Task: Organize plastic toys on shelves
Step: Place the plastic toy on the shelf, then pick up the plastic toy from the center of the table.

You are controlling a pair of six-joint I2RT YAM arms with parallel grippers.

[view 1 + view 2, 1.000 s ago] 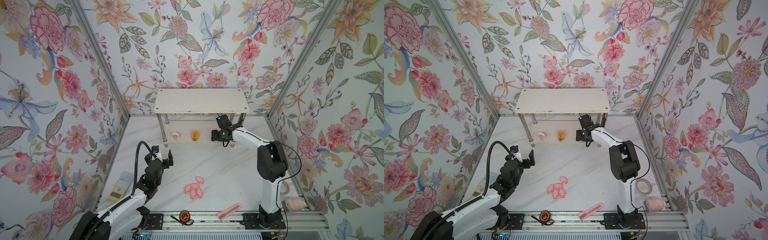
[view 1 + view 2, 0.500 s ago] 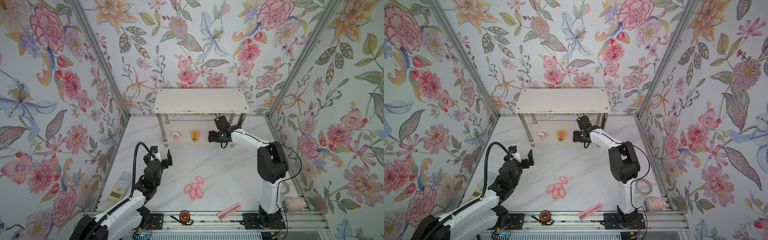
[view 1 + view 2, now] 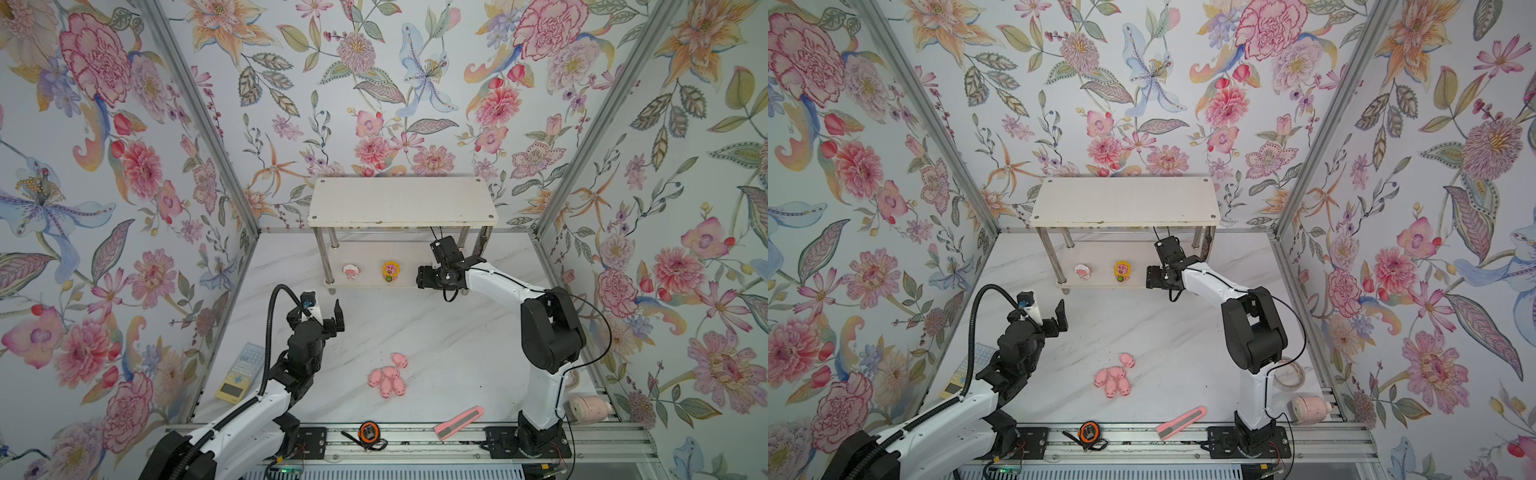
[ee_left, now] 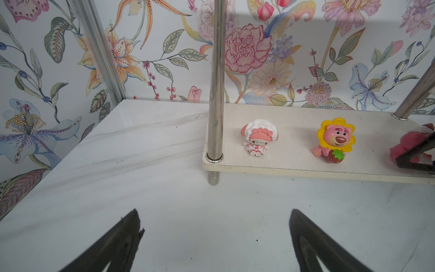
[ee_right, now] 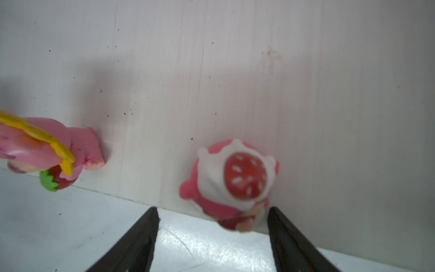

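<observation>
Right arm: the right gripper (image 5: 213,210) is sitting at the front edge of the lower board (image 4: 294,162) of the shelves (image 3: 401,201). Over the last second its fingers (image 5: 141,235) have been spreading wider and drifting a little toward the other toys. They are now released.

The red-pink figurine (image 5: 235,183) is standing free on the board near the edge, between the finger tips and just beyond them. I cannot tell whether one tip is still brushing it.

- The yellow-flower figurine (image 4: 335,139) and the white-bonnet figurine (image 4: 257,139) are standing upright on the same board, spaced apart in a row.
- Left arm: the left gripper (image 4: 214,212) is hanging over the desk (image 3: 436,332) in front of the rack, barely shifted. Its fingers are spread wide and are grasping nothing.
- The pink pigs (image 3: 388,376) are lying clustered on the desk, well apart from the shelves.

Reading: the third character toy looks placed. The pigs are still waiting, so the job is roughly part done. The withdrawal risks tipping the figurine off the edge.
</observation>
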